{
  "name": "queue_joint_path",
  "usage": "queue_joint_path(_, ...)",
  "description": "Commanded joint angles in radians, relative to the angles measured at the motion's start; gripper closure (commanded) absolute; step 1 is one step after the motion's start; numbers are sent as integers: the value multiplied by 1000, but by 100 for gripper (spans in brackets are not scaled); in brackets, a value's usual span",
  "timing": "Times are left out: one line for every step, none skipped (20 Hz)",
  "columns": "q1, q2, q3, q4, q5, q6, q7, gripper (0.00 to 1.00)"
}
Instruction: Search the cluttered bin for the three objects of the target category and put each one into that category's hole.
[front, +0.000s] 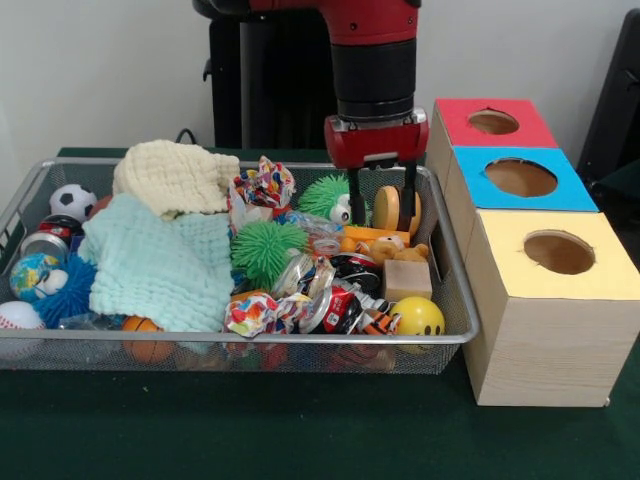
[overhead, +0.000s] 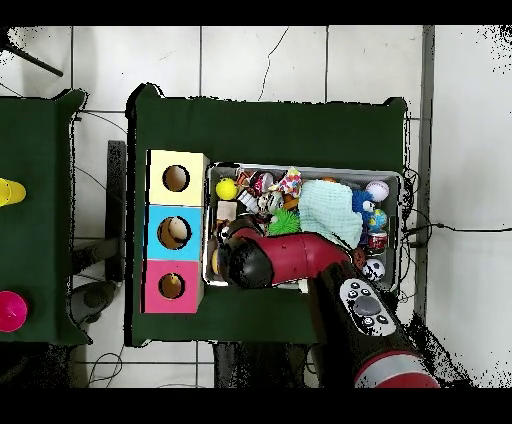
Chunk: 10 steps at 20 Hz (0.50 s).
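The silver wire-mesh basket (front: 452, 338) is full of toys; it also shows in the overhead view (overhead: 300, 168). My gripper (front: 384, 224) is open and lowered into the basket's far right corner, next to the boxes. A round tan-and-yellow thing (front: 387, 207) sits behind the right finger; I cannot tell what it is. A tan-brown plush bear (front: 388, 249) lies just below the fingertips, beside something orange (front: 362, 235). I cannot make out a yellow duck. In the overhead view the arm (overhead: 290, 258) hides the gripper.
Three boxes with round holes stand right of the basket: red (front: 490, 122), blue (front: 520, 178), yellow (front: 558, 252). The basket also holds a cream cloth (front: 175, 175), mint cloth (front: 155, 262), green spiky balls (front: 265, 245), a wooden block (front: 407, 279) and a yellow smiley ball (front: 418, 317).
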Motion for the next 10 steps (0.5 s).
queue_joint_path(43, 116, -71, -123, -86, -91, 66, 0)
queue_joint_path(52, 129, -82, -128, -88, -104, 75, 0)
queue_joint_path(55, 139, -85, -131, -87, -108, 79, 0)
queue_joint_path(58, 149, -88, -134, -83, -110, 84, 0)
queue_joint_path(60, 159, -90, -134, -80, -119, 89, 0)
queue_joint_path(55, 171, -83, -132, -73, -123, 93, 0)
queue_joint_path(47, 185, -73, -130, -65, -126, 95, 0)
queue_joint_path(36, 199, -58, -127, -56, -124, 94, 0)
queue_joint_path(25, 214, -43, -122, -46, -121, 94, 0)
queue_joint_path(17, 225, -31, -117, -38, -122, 96, 0)
